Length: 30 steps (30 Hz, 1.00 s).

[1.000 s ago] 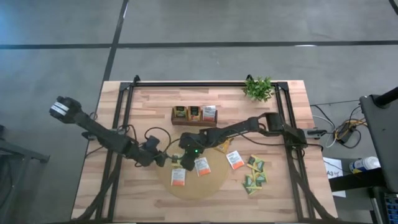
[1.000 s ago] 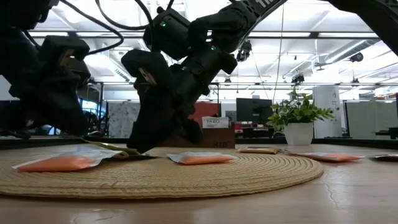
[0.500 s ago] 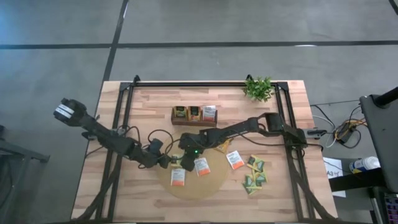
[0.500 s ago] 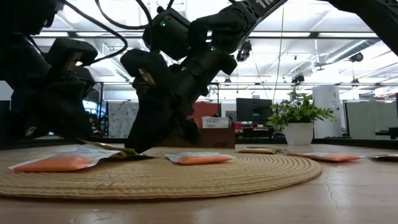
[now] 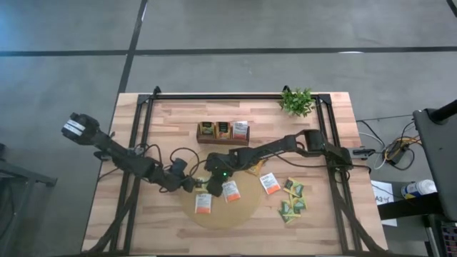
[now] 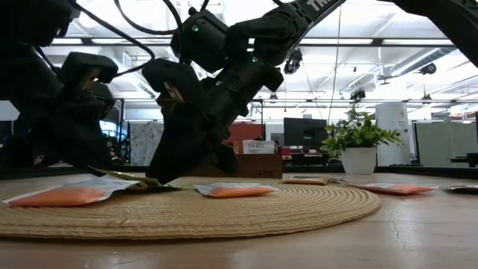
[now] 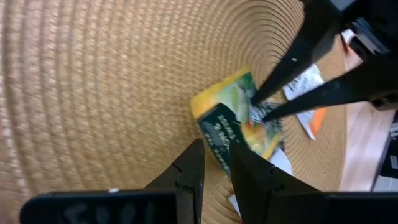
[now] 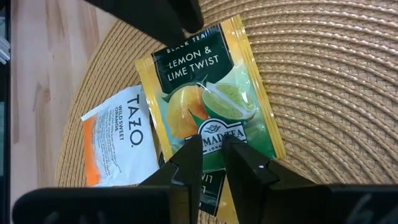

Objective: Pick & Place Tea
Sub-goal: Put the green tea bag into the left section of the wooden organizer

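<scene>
Two dark jointed arms with looping black cables; left arm [image 5: 107,148] white-tipped at 9 o'clock, right arm [image 5: 285,146] green-lit

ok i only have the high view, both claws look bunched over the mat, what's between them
Observer: a yellow sachet; the right claw pinches one end of it.
Operator: and the left claw
Observer: the left claw is at the sachet's opposite edge.
Operator: anything under it
Observer: a white and orange sachet lies partly tucked beneath it, on the mat.
</scene>
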### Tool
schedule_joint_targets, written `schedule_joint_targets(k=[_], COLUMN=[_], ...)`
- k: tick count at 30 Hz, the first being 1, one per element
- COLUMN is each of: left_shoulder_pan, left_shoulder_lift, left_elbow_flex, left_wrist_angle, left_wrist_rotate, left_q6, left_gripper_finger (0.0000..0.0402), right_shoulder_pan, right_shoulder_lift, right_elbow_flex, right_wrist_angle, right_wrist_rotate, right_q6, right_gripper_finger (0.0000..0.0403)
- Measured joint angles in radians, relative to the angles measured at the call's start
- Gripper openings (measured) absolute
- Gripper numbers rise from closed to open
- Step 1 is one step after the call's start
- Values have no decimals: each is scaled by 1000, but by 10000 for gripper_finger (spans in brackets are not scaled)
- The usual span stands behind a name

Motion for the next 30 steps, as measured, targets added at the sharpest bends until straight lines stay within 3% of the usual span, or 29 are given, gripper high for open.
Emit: schedule_joint_targets(k=[20,30], left_shoulder_pan=[11,21], left_shoulder_lift=[12,-18], left_elbow_flex=[-24,-12], left_wrist_angle=[75,-10], left_wrist_rotate=[0,-10], left_q6=[2,23], left_gripper_finger=[70,69], right_shoulder_pan=[0,0], right_shoulder_lift=[0,0], right_elbow_flex=[0,-4], right_wrist_angle=[22,19], right_wrist_rotate=[1,1], right_q6=[16,28], right_gripper_finger=[68,68])
